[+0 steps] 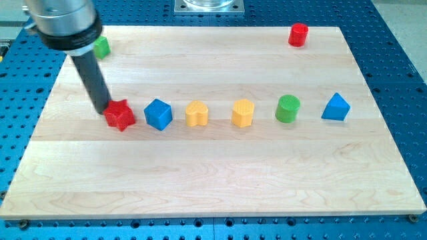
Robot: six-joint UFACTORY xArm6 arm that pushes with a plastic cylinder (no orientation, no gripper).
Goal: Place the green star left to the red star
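Green star (101, 47): you find it at 10 o'clock on the board, partly hidden by the arm.
Red star (119, 115): well apart, at 5 o'clock from it.
My tip (104, 110): bare rod, nothing to open or close; touching red star's 10 o'clock edge.
Progress: not begun; the whole push is left.

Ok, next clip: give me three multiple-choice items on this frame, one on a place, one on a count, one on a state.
1. Where is the green star?
A. the view's top left, partly behind the rod
B. the view's bottom right
C. beside the blue triangle

2. How many yellow blocks are on the board?
A. one
B. two
C. four

3. Where is my tip?
A. against the red star, on its left
B. beside the red cylinder
C. out of view

Answers: 1 A, it peeks out by the rod near that corner. 2 B, two sit mid-row. 3 A, the rod's end meets the red star.
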